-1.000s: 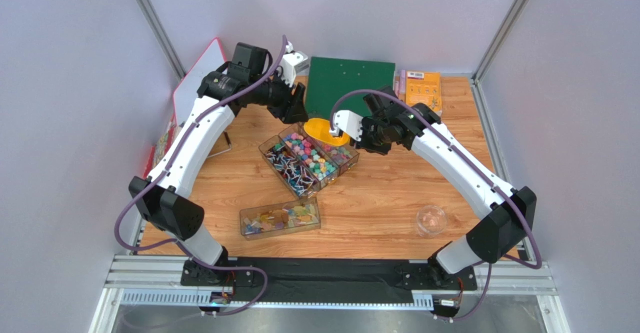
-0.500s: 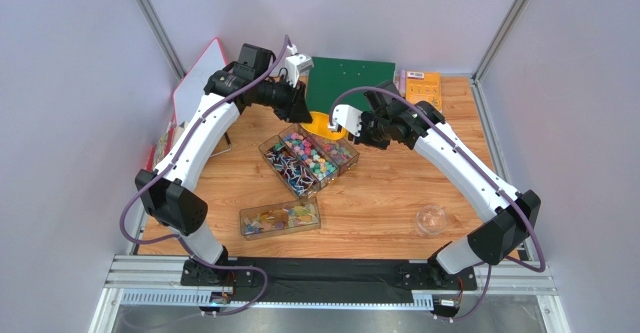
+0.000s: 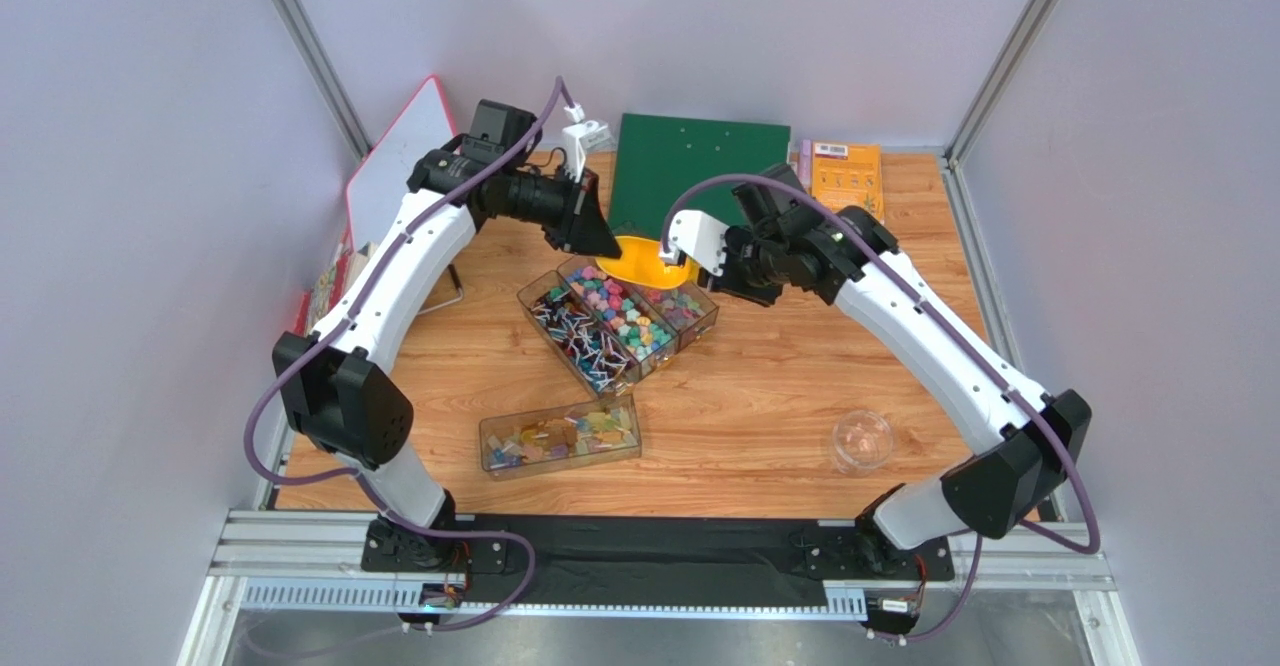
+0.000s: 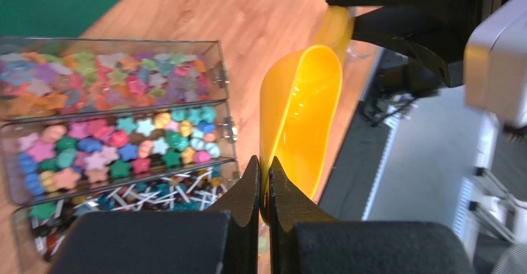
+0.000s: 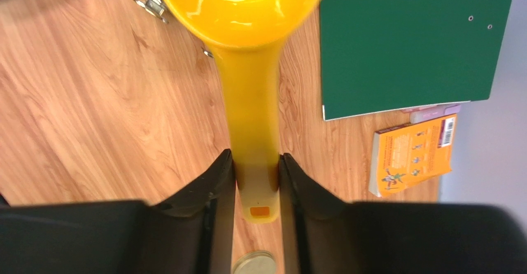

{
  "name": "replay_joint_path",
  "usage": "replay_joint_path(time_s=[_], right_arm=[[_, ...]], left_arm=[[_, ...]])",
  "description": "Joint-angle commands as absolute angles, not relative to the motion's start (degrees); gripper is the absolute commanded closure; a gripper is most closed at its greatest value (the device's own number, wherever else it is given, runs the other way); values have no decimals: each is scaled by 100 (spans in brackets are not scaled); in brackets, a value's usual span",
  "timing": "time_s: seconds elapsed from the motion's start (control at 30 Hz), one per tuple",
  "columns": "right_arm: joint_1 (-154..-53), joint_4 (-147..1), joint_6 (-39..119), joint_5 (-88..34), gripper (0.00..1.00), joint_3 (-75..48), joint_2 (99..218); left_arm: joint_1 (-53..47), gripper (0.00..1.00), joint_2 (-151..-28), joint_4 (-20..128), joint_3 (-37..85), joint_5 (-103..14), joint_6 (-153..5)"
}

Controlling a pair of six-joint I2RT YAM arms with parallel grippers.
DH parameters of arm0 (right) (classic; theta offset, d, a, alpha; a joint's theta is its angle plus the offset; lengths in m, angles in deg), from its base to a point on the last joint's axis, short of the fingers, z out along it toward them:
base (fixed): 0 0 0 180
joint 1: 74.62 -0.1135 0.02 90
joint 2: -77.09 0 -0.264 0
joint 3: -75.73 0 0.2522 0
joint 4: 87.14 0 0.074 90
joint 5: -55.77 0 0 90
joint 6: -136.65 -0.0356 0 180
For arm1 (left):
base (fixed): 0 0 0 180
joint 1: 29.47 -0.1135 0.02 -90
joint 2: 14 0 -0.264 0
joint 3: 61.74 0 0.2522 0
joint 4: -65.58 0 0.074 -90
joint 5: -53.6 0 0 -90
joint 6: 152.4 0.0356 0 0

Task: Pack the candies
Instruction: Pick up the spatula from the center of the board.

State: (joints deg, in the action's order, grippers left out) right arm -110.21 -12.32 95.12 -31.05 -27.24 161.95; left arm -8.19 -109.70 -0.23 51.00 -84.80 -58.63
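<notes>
L gripper [image 4: 264, 166]: fingers pressed nearly together, pinching the thin front lip of the yellow scoop [image 4: 303, 107]. R gripper [image 5: 257, 158]: fingers clamped on both sides of the scoop's handle [image 5: 250, 101], near its end. The scoop hangs between the 2 grippers, turned on its side in the L wrist view with the bowl's hollow facing the camera. It hangs well above the far end of the clear box [image 4: 220, 64].

Candies [image 4: 117, 147]: tiny star shapes in pink, blue, teal-green, orange and yellow. They're piled loose in 2 long compartments of the box. The outer compartment's lot looks paler through the plastic. The 3rd compartment, nearest the L gripper, holds thin stick-like bits w/ coloured ends, too small to name.

The box lies diagonally around mid-table [image 3: 751, 396], a bit toward the far edge. A 2nd clear box [image 3: 559, 437] w/ mixed coloured pieces sits near the near edge, left of centre and almost touching the 1st. Green board [image 3: 706, 164] lies flat at the far edge. Orange packet [image 3: 846, 179] is just beside it toward the far R corner. A small clear cup [image 3: 863, 441] stands toward the near R corner.
</notes>
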Motion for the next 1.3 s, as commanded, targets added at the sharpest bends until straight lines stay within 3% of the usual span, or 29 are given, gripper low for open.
replay_joint_path(time_s=[0.0,0.07,0.1,0.27,0.43,0.57,0.73,1.27], right_arm=[[-10417,-2440,8323,-2108,34,-2611,15140],[-10135,-2687,7938,-852,6,-2102,14725],[-9898,-3254,7639,-604,0,-1891,14262],[-9466,-3973,6538,1102,0,-1510,13879],[-9465,-2717,7783,1805,7,-2397,14449],[-9465,-1277,9048,1850,18,-3311,15159],[-9492,650,10236,1754,25,-4630,16049],[-10001,-850,9632,726,26,-3138,15277]], left_arm=[[-1039,100,-10971,-267,4923,-10467,-5713],[-1206,100,-11077,-241,4888,-10827,-5678],[-1250,100,-11112,-241,4879,-10925,-5669],[-1400,100,-11270,-92,4730,-11593,-5792],[-1400,100,-11279,-30,4695,-11576,-5871],[-1400,100,-11244,76,4668,-11550,-5976],[-1400,100,-11165,102,4589,-11436,-5959],[-1409,100,-11244,568,4703,-11409,-6521]])
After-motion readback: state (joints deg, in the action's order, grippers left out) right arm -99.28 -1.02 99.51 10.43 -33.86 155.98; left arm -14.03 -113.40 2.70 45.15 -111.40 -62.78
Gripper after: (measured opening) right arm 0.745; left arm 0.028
